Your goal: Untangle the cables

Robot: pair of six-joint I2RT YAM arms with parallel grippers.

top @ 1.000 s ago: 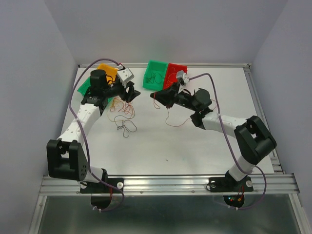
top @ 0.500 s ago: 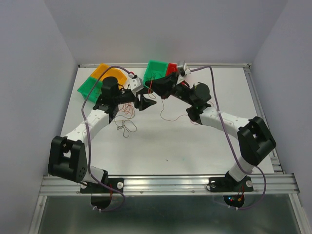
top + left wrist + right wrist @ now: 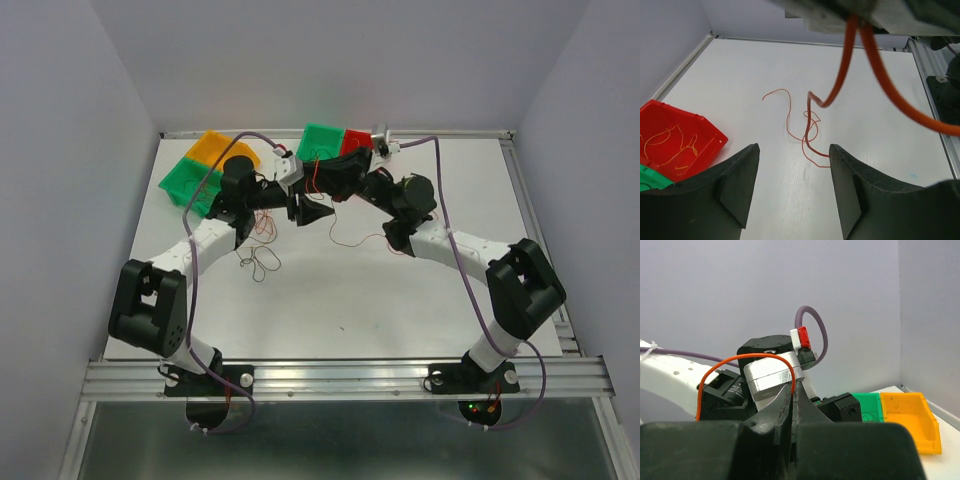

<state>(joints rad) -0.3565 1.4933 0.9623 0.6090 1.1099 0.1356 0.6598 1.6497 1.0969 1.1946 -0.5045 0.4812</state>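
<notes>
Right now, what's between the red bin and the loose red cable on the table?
Bare table between red bin and red cable; left wrist view.

An orange bin (image 3: 220,147) and the left green bin (image 3: 182,180) sat touching at the table's (image 3: 400,300) far left. The middle green bin (image 3: 322,137) and a red bin (image 3: 356,141) stood side by side at the far edge. A rail (image 3: 340,376) ran along the near edge.

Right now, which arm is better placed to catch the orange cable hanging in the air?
Probably left. The left claw is open, the orange cable dangling just ahead; the right claw is shut on that cable, holding it up.
</notes>
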